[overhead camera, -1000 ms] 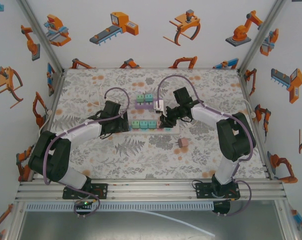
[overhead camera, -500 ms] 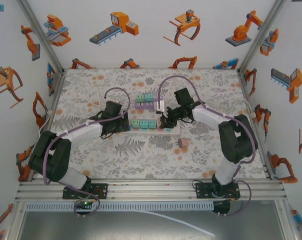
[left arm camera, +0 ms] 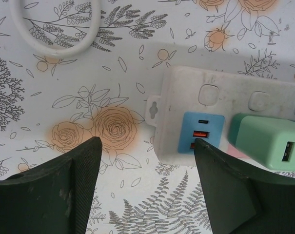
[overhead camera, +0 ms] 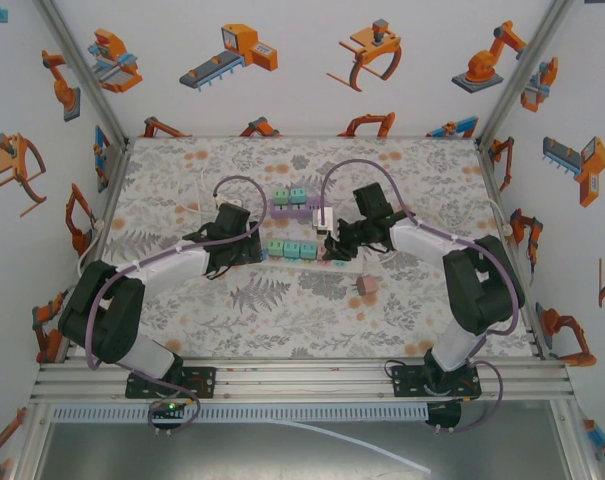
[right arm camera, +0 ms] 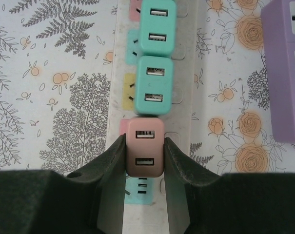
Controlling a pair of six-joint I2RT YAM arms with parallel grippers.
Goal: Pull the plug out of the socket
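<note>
Right gripper (right arm camera: 145, 146) clenched on the pink plug (right arm camera: 145, 153), seated in the white power strip (right arm camera: 184, 87); left gripper (left arm camera: 146, 145) released at the strip's end.

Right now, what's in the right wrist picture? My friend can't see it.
The right gripper pinches a pink plug between its jaws, plugged into a white power strip. Two green plugs sit farther along it, and a purple socket block lies at right.

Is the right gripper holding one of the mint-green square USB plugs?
No, the right gripper clamps the pink square USB plug instead.
</note>
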